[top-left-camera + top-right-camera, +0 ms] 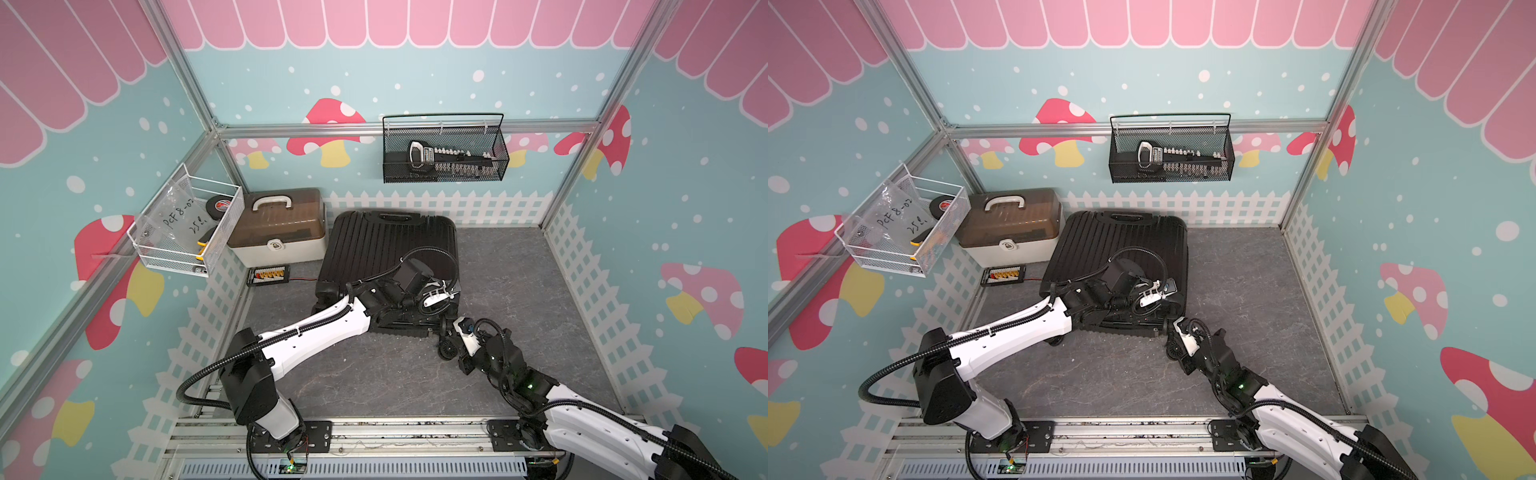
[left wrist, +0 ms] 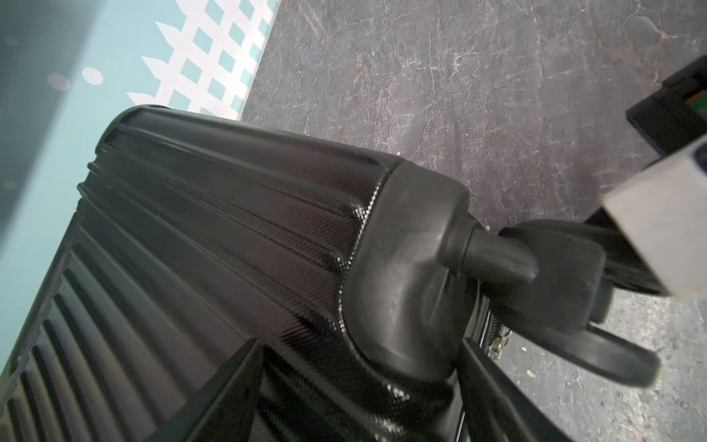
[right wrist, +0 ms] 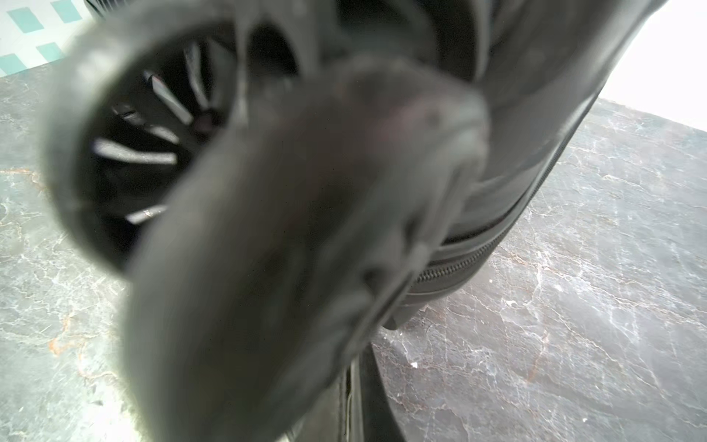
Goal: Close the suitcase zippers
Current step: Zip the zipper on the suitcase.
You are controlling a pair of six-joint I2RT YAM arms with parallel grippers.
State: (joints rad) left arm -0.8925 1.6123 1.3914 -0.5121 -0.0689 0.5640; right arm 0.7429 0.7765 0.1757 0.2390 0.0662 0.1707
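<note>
The black ribbed suitcase [image 1: 386,245] [image 1: 1121,241] lies flat and closed on the grey floor. My left gripper [image 1: 451,291] [image 1: 1167,289] is open over its near right corner; in the left wrist view [image 2: 359,359] the fingers straddle that corner, one on the shell and one beside the side wall. The zippers [image 2: 486,329] [image 3: 459,264] run along the seam there, with a small metal pull [image 2: 497,344] just past the corner. My right gripper [image 1: 449,327] [image 1: 1173,328] [image 3: 355,382] is shut beside the corner's caster wheel [image 1: 448,349] [image 3: 134,153]. Nothing shows between its fingers.
A beige toolbox [image 1: 278,226] stands against the suitcase's left side, with a small connector board [image 1: 268,274] in front of it. A white wire basket [image 1: 187,232] hangs on the left wall and a black mesh basket [image 1: 444,153] on the back wall. Grey floor [image 1: 519,291] lies right of the case.
</note>
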